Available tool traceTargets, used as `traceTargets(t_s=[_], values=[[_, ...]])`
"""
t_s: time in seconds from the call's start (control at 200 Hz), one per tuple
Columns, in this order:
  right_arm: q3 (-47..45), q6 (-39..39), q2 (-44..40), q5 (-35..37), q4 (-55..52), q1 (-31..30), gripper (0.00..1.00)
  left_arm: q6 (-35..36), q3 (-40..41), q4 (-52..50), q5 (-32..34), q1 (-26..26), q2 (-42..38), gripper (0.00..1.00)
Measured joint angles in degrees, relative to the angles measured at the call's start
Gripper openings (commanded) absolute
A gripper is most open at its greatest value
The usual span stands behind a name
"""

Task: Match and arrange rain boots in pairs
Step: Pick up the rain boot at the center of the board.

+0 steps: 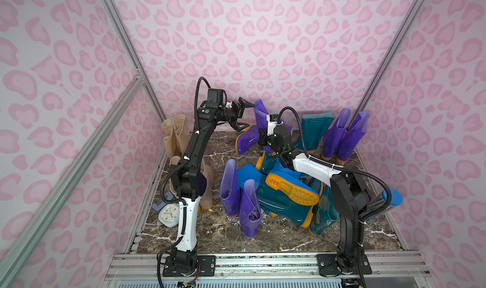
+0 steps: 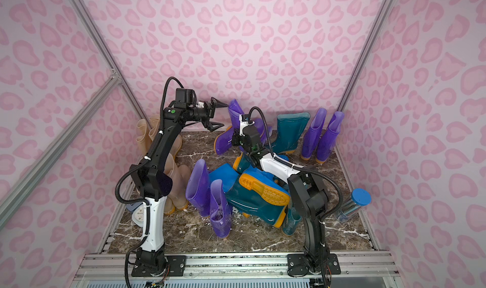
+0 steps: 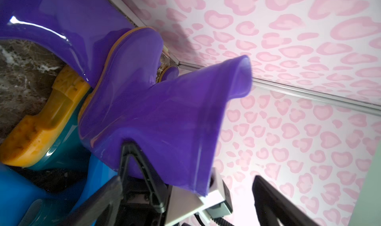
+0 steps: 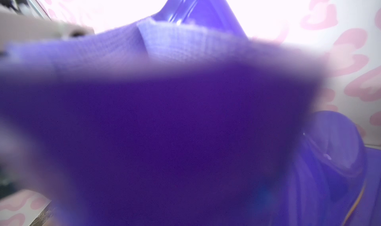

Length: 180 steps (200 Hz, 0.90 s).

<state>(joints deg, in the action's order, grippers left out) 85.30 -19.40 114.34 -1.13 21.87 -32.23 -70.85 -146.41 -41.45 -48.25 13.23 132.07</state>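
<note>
Pinching the shaft wall of a glossy translucent purple rubber boot [image 1: 259, 110] close to its ankle, the right tool [image 3: 130, 149] has its jaws pressed together on the rubber. That boot stands near the middle of the tabletop's rear edge. Its long axis rises steeply and leans toward the left arm, with the opening uppermost and the foot low. The left tool [image 1: 248, 115] hovers just beside the cuff with its jaws spread wide and nothing between them. Whether its upper finger touches the rim cannot be told. A second purple boot [image 1: 246, 142] lies on its side below it. In the centre, a bright blue boot [image 1: 284, 206] lies flat with its orange-yellow sole turned up, across dark teal boots [image 1: 249, 173]. Two purple boots [image 1: 230, 192] stand upright to the left of this heap. Two more purple boots [image 1: 353, 135] stand at the rear right corner, beside an upright teal boot [image 1: 314, 131]. Beige boots [image 1: 181, 131] stand in pairs along the left edge. The dark brown marble-patterned tabletop [image 1: 223, 236] also carries a small pale clock [image 1: 168, 215]. Walls [image 1: 263, 37] printed with pink spots and hearts close it in.
</note>
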Motion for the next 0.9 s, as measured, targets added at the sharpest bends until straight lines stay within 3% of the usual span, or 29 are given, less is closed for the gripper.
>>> traceTargets(t_s=[0.185, 0.25, 0.315, 0.41, 0.48, 0.595, 0.68, 0.755, 0.83, 0.9], values=[[1.1, 0.6, 0.8, -0.4, -0.9, -0.2, 0.00, 3.3, -1.6, -2.6, 1.9, 0.7, 1.4, 1.00], [1.0, 0.7, 0.7, -0.5, -1.1, -0.3, 0.00, 5.6, -2.3, -4.4, 3.3, 0.9, 1.7, 0.94], [1.0, 0.8, 0.6, -0.7, -1.3, -0.4, 0.00, 7.4, -2.6, -5.7, 4.5, 1.2, 2.3, 0.69], [1.1, 0.8, 0.6, -0.9, -2.7, -0.8, 0.00, 9.4, -2.6, -6.3, 5.1, 1.6, 3.7, 0.20], [0.2, 1.0, 0.1, -1.0, -3.4, -1.5, 0.00, 11.1, -2.6, -7.4, 6.0, 1.9, 4.1, 0.08], [-1.8, 1.4, -1.7, -1.4, -4.0, -2.3, 0.01, 13.6, -2.6, -9.7, 7.0, 2.1, 4.1, 0.03], [-2.8, 1.7, -2.8, -1.5, -4.3, -2.5, 0.06, 14.3, -2.6, -9.9, 7.0, 2.4, 4.1, 0.14], [-3.2, 2.1, -3.7, -1.2, -4.9, -2.6, 0.10, 14.4, -2.6, -9.8, 7.0, 2.8, 4.1, 0.03], [-3.2, 2.6, -4.4, -1.2, -5.8, -2.6, 0.18, 14.6, -2.6, -9.1, 6.4, 2.8, 4.0, 0.03], [-3.1, 3.3, -5.2, -1.6, -6.5, -2.6, 0.19, 14.4, -2.6, -8.9, 6.2, 2.8, 3.6, 0.03]])
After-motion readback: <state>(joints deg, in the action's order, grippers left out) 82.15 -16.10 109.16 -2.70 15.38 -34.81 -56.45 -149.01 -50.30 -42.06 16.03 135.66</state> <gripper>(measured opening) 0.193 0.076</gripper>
